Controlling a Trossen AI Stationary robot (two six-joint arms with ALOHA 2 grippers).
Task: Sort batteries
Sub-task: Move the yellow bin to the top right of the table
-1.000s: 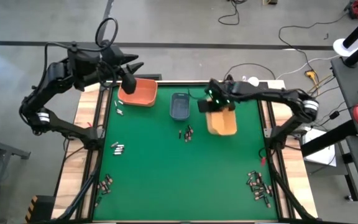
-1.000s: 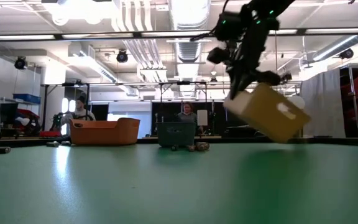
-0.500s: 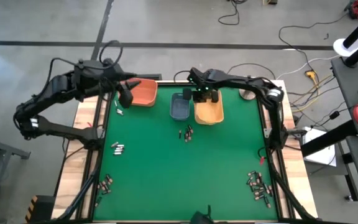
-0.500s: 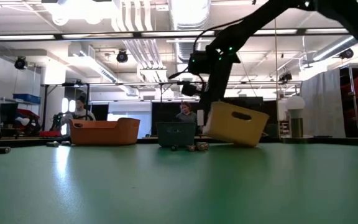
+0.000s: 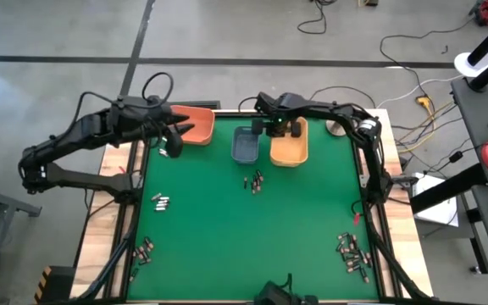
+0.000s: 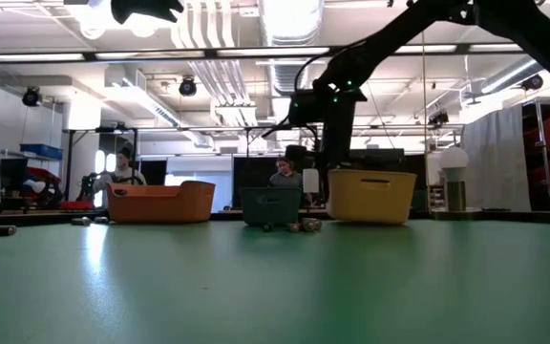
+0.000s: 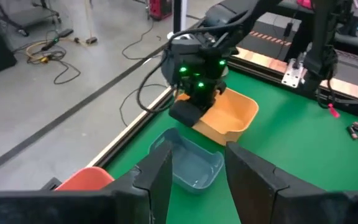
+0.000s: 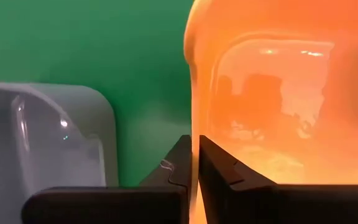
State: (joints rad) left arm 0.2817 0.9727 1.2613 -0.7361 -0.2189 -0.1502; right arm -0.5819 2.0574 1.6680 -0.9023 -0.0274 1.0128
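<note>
Sorting had not begun: small dark cylindrical batteries [image 5: 255, 181] lay scattered on the green surface [image 5: 252, 237]. Right end effector [image 5: 271, 132] pinched the yellow-orange plastic bin's [image 5: 288, 151] wall; left end effector [image 7: 194, 177] hovered open.

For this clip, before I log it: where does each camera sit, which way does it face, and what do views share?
High view: overhead, straight down on the green table; both arms show, left tool near the orange bin.
Low view: table height, level across to the three bins; one arm reaches down.
Left wrist view: behind its open fingers, facing the blue-grey bin.
Right wrist view: right tool pinching the yellow bin wall.
Shared: all four show the blue-grey bin; all but the right wrist view show the right arm at the yellow bin.
</note>
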